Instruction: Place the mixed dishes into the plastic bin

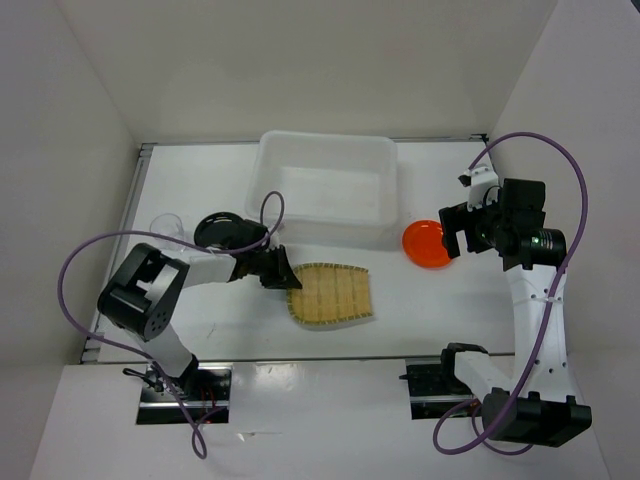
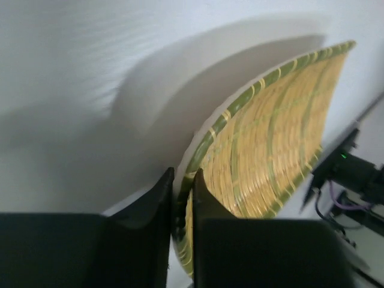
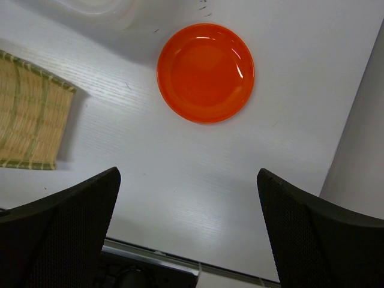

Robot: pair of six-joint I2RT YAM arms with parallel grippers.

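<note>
At left rim of bamboo tray (image 1: 335, 295): left gripper (image 2: 182, 186) pinched narrow on woven edge.
Bearing to plastic bin (image 1: 325, 142): directly beyond tray.

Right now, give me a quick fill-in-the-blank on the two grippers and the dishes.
1. The left gripper pinches the bamboo tray by its ____.
2. The right gripper hangs above the orange plate with its jaws ____.
3. The black plate sits beside the ____ arm.

Missing words: rim; open; left.
</note>
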